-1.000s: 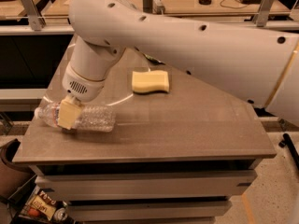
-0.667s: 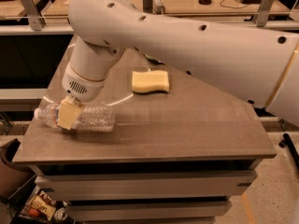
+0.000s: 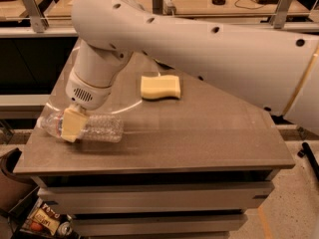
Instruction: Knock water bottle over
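- The water bottle (image 3: 99,128) lies on its side near the front-left corner of the table (image 3: 199,138)
- The gripper (image 3: 71,123) is low against the bottle's left part; whether it is apart or clamped cannot be told
- A yellow sponge (image 3: 160,86) rests farther back

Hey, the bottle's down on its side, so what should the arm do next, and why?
Probably raise the gripper straight up, clear of the water bottle. The bottle lies on its side near the edge of the table at the picture's left, so the knock-over looks done. The gripper sits right at it, and a sideways pull might roll it off.
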Controlling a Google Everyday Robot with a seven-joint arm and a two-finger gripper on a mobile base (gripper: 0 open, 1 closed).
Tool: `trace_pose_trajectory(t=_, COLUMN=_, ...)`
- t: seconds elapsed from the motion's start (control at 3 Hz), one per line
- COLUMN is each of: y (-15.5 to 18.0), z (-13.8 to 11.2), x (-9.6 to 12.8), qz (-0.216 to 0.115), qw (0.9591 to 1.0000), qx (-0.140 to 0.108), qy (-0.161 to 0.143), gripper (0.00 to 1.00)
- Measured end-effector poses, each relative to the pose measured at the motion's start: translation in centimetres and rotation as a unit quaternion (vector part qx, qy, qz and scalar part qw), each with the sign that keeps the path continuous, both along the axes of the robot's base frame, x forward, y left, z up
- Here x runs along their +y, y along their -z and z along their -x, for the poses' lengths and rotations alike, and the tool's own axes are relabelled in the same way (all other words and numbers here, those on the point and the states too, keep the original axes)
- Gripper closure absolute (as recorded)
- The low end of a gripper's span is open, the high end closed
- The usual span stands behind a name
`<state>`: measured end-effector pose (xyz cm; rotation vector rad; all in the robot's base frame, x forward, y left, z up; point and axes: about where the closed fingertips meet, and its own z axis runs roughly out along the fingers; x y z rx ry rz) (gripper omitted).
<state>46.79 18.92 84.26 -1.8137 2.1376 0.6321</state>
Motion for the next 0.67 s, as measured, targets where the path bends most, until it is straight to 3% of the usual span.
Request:
trace_pose_trajectory(t=0.33, y=-0.05, z=0.12, x=0.05, qz=0.0, qw=1.0, qx=-0.001, qy=-0.001, gripper=0.0)
trace_pose_trajectory(t=0.67, y=-0.05, z=0.12, x=0.06, qz=0.0, qw=1.0, qx=-0.001, qy=-0.001, gripper=0.0)
